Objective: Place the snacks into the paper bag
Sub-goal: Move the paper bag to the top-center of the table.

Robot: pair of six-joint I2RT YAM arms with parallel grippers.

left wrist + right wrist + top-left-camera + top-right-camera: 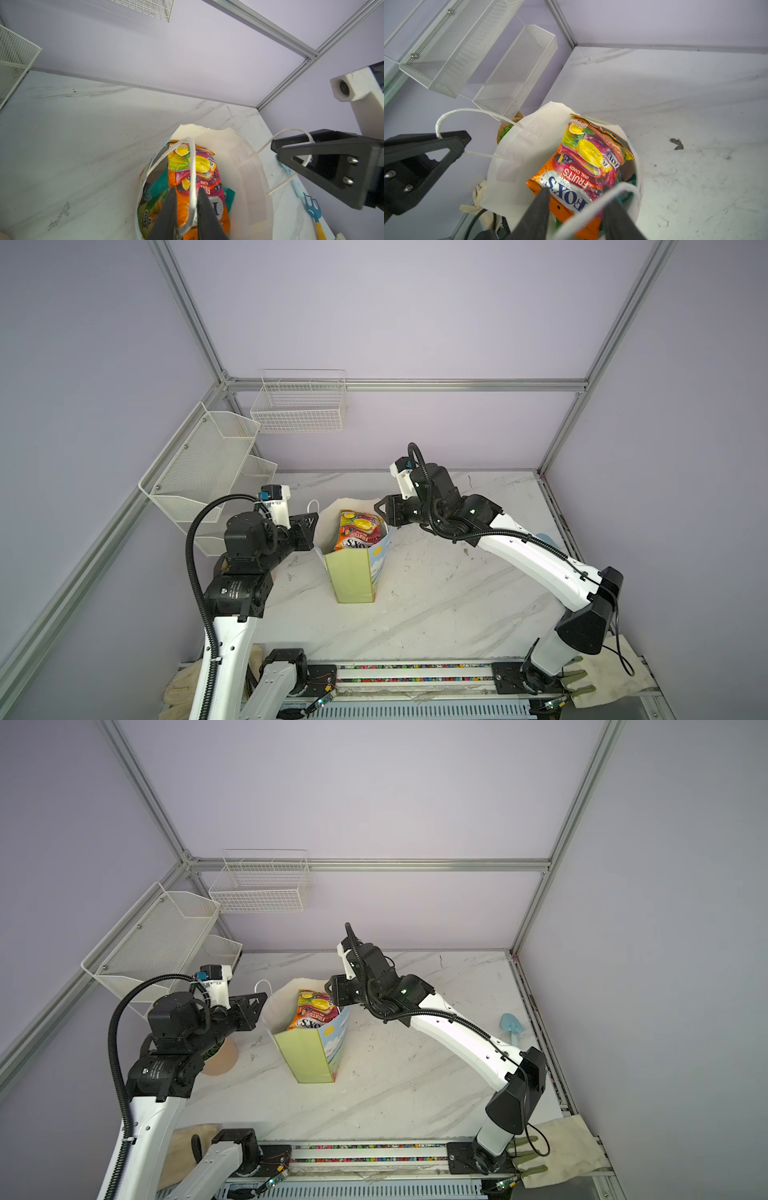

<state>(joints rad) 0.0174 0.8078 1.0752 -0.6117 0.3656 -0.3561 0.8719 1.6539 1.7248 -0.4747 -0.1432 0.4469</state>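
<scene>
Left gripper (187,191) is sitting around one white cord handle (192,166) with only a thin gap showing (I cannot tell if it is pinching). Right gripper (578,197) is holding its jaws apart around the second handle (623,186). Between the two grippers, one paper bag (349,576) is standing on the table (436,593), mouth pointing up. Inside it, one FOX'S packet (577,166) is standing on end and leaning, with a teal packet (158,185) and a green-yellow packet (147,212) peeking out below.
</scene>
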